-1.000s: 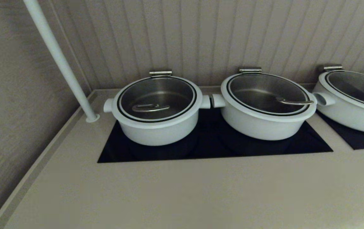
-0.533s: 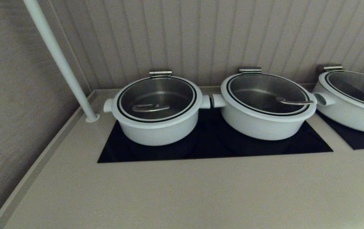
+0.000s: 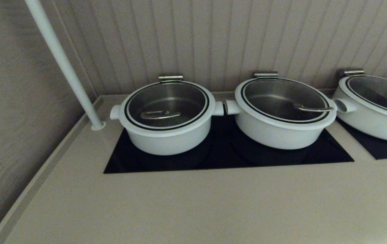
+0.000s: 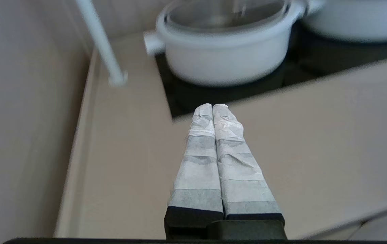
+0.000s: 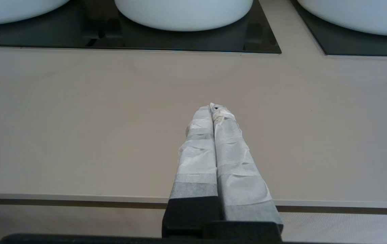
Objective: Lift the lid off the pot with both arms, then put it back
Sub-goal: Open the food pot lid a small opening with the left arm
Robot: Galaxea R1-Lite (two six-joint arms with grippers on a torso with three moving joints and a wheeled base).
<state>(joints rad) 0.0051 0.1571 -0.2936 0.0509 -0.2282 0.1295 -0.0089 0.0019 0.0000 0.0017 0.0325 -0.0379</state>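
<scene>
The pot [image 3: 168, 140] is round and white with stub handles and stands at the left of the black cooktop [image 3: 227, 156]. The glass lid [image 3: 179, 98] sits closed on it, with its bent steel loop handle [image 3: 159, 115] near the front. Neither arm shows in the head view. My left gripper [image 4: 212, 105] is shut and empty, low over the counter in front of the pot [image 4: 227, 57] and short of the cooktop's edge. My right gripper [image 5: 212, 106] is shut and empty over the counter's front part, well short of the pots.
A wider white pot [image 3: 281, 132] with its own lid stands right beside the task pot, and a third [image 3: 372, 118] stands at the far right. A slanted white pole [image 3: 63, 61] meets the counter [image 3: 193, 206] at the left. Ribbed wall behind.
</scene>
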